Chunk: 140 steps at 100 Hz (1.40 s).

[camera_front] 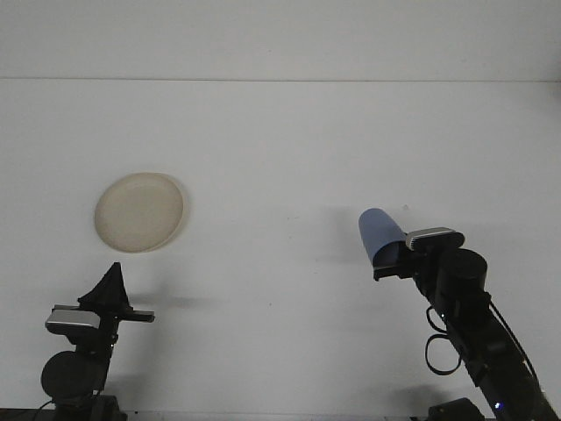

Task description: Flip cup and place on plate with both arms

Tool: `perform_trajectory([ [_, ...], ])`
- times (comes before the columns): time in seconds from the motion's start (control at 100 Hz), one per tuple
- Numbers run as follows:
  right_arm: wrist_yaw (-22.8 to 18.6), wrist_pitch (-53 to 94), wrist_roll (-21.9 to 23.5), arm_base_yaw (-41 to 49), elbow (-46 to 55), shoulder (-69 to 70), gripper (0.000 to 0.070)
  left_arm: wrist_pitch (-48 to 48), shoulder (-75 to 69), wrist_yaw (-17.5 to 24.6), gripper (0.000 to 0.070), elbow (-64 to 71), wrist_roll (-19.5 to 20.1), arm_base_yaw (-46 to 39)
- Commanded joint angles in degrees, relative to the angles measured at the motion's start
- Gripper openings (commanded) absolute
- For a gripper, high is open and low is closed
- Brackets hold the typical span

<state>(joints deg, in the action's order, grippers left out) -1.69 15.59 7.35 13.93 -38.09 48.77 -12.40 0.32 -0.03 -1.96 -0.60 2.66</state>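
At the far left, low in the front view, the left arm rises from the bottom edge, its base cut off by the frame. Its left gripper (pixel 111 279) shows only as a dark pointed wedge above a grey wrist camera block; the fingers come together at a single tip, so they look closed on nothing, though the dark shape hides any fine gap. It stands over the bare white table (pixel 280 140), with a faint shadow running off to its right.

Just above and behind it, well apart from the gripper tip, lies the cream plate (pixel 140 212), flat on the table, nothing on it. Its rim is pale against the white surface and hard to trace on the upper left side.

Across a wide stretch of table, on the right half, the blue cup (pixel 379 235) is held in the right gripper (pixel 388 261). The cup is tilted, its upper end leaning up and to the left, and its lower end is the open mouth, its rim in view with the black fingers clamped on it. It is the mouth, not the base, that is gripped. The cup is well apart from the plate. The right arm runs down to the bottom right corner, where its lower links are cut off.
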Motion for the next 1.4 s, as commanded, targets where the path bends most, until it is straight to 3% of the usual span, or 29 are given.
perform_trajectory([
  [0.0,1.5,6.9,4.5,3.2,-4.6,0.0,0.0001,-0.5,-0.1,0.0,0.0011,1.2,-0.1,-0.1],
  [0.15,5.8,19.4,7.1,11.3,-14.4,1.9,0.0002,-0.5,-0.1,0.0,0.0011,1.2,-0.1,-0.1],
  [0.36,5.7,36.5,14.0,18.8,-30.5,12.0,0.0001,-0.5,-0.1,0.0,0.0011,1.2,-0.1,-0.1],
  [0.71,5.1,54.6,14.4,25.0,-52.6,33.4,0.0002,-0.5,-0.1,0.0,0.0011,1.2,-0.1,-0.1],
  [0.9,2.1,56.5,11.6,28.1,-56.2,42.1,0.0003,-0.5,-0.1,0.0,0.0011,1.2,-0.1,-0.1],
  [1.39,1.3,59.3,7.5,31.3,-56.2,55.5,0.0003,-0.5,-0.1,0.0,0.0011,1.2,-0.1,-0.1],
])
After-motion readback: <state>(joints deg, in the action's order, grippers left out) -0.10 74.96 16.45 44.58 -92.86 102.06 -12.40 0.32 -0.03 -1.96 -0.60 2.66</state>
